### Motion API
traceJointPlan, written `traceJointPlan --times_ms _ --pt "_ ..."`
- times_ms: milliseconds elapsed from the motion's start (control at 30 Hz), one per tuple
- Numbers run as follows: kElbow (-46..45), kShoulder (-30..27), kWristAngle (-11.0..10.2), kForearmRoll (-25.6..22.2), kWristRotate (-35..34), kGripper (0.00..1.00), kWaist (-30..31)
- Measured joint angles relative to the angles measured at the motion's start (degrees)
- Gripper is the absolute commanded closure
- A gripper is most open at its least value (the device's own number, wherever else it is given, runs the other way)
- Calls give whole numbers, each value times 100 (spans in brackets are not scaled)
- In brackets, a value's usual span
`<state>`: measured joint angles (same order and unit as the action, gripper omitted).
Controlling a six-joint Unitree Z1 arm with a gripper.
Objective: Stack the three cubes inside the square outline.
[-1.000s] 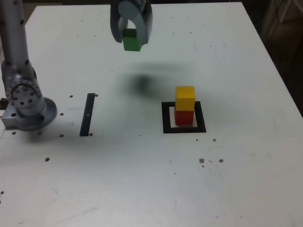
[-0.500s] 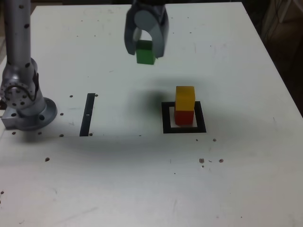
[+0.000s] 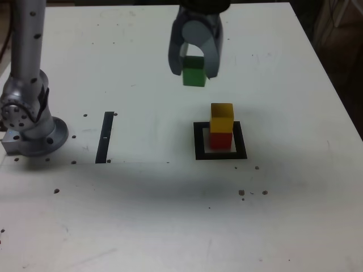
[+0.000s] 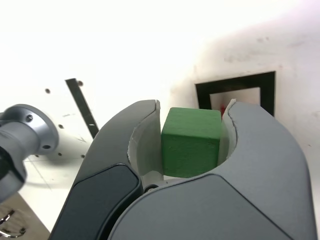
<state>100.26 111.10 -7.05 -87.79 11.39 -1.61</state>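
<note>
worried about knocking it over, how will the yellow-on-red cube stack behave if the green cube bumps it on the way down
The small yellow cube sits squarely on the small red cube, so it probably stays put untouched. Both look small and light, so a sideways bump likely slides or topples the top one. The small green cube, gripped between the jaws, looks rigid and won't cushion contact.

My grey two-fingered gripper (image 4: 191, 131) was clamped on a small solid green cube (image 4: 191, 141), one pad against each side face. Beyond the fingertips, a thick black square outline (image 4: 235, 83) with a white centre lay flat on the white table (image 4: 125, 45). A thin black strip (image 4: 82, 106) and my round metal base (image 4: 26, 135) stood further off.
</note>
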Motion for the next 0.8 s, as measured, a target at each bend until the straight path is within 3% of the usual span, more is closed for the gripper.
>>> traceJointPlan --times_ms 367,800 --pt "232 265 46 1 -511 62 387" --pt "652 550 258 1 -725 62 640"
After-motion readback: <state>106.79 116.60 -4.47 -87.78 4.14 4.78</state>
